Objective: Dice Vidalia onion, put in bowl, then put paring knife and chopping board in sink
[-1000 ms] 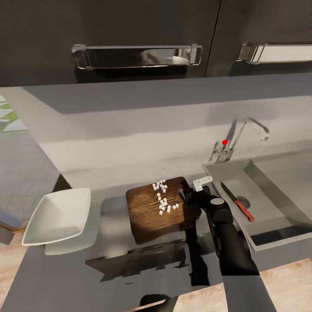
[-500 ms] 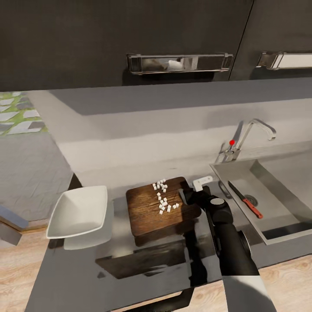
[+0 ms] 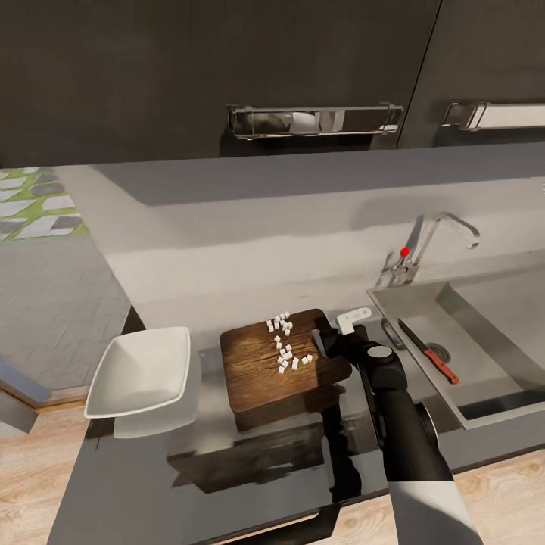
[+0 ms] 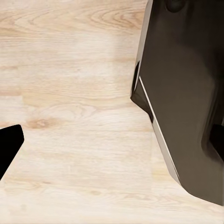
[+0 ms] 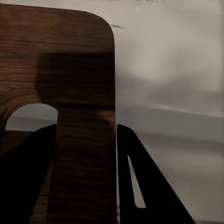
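Observation:
The dark wood chopping board (image 3: 261, 375) hangs a little above the grey countertop (image 3: 136, 484), casting a shadow below it. Several small white pieces of diced onion (image 3: 284, 344) lie on its top. My right gripper (image 3: 334, 342) is shut on the board's right end; in the right wrist view the two black fingers (image 5: 140, 177) clamp the wooden strip (image 5: 84, 93) beside the handle slot. The white square bowl (image 3: 140, 371) sits just left of the board and holds nothing. The paring knife (image 3: 428, 350) lies in the sink (image 3: 484, 314), near the drain. My left gripper's black fingertip (image 4: 9, 147) hangs over the wood floor.
A chrome tap (image 3: 435, 235) with a red knob stands behind the sink. Dark upper cabinets with steel handles (image 3: 314, 121) hang above the counter. The countertop's left end lies just beyond the bowl. A dark glossy cabinet (image 4: 186, 93) shows close by in the left wrist view.
The camera has swung: bowl, sink and tap sit further right in the picture. The board and right arm kept their place in it, so the board is now nearer the bowl.

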### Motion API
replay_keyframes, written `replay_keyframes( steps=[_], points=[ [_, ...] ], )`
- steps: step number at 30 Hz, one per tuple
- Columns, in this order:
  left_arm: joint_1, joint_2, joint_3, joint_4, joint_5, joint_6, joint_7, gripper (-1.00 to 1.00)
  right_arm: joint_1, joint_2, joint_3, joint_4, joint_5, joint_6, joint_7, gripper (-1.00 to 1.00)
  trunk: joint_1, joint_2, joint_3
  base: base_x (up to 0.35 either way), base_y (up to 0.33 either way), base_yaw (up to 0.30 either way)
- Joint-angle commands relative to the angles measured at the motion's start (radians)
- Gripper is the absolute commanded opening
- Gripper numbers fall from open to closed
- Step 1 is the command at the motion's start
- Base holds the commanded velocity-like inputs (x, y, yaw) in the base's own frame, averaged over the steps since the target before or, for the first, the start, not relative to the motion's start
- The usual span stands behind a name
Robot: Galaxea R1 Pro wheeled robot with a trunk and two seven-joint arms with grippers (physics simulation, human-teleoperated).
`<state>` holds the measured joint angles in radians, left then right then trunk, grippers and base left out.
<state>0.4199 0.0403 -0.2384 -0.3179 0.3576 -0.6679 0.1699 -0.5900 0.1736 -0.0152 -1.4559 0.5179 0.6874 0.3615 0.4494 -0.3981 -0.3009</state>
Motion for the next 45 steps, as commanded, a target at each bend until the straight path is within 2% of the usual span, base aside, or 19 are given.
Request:
replay_keyframes(
  steps=[1,13,45],
  points=[
    [0.0,0.001,-0.009,-0.003,0.004,-0.001,0.008,1.0,-0.001,0.001,-0.002,-0.001,0.01,0.003,0.01,-1.0,0.001,-0.002,-0.002,0.0,0.0,0.0],
    [0.0,0.001,-0.008,-0.003,0.004,-0.001,0.008,1.0,-0.001,0.001,-0.002,-0.001,0.01,0.003,0.01,-1.0,0.001,-0.002,-0.001,0.149,0.089,0.0],
    [0.0,0.001,-0.009,-0.003,0.004,-0.001,0.008,1.0,-0.001,0.001,0.0,-0.001,0.01,0.01,0.007,-1.0,0.001,-0.002,0.006,0.002,0.001,0.0]
  ],
)
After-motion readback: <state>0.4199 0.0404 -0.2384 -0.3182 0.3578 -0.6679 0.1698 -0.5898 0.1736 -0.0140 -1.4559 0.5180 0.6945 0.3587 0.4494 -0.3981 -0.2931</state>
